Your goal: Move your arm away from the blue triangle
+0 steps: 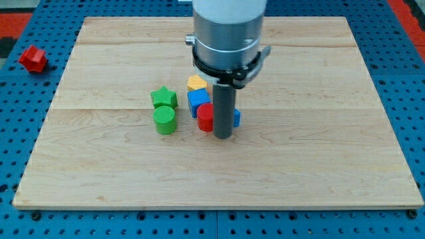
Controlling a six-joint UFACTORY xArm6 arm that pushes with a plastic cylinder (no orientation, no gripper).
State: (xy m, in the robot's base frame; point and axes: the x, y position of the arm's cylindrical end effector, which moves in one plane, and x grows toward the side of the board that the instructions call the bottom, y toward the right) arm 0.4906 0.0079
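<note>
The pale wooden board (319, 166), made of long planks laid side by side, reaches closest to the camera with its bottom edge and fills most of the view. It rests on a blue perforated table (412, 93) that shows as a border all round it.

Next in size is the robot arm's grey metal cylinder (227, 30), coming down from the view's top at the middle, with a black collar under it. From that collar hangs the straight dark rod (224, 106). There are no jaws to speak of here: the rod ends plainly and holds nothing. My tip (223, 137) stands on the board at the bottom edge of a small cluster of blocks.

In that cluster, the blue cube-like block (197, 101) sits to the view's left of the rod. The red cylinder (206, 118) lies just below it, touching the rod's left side. The yellow block (196, 83), its shape partly hidden by the arm, sits just above the blue cube. A sliver of a second blue block (236, 118) peeks out at the rod's right side, just beside the tip; its shape cannot be made out.

Left of the cluster, the green star-shaped block (163, 98) sits directly above the green cylinder (165, 121), the two close together.

A red block (32, 58) lies off the board on the table at the view's far left.
</note>
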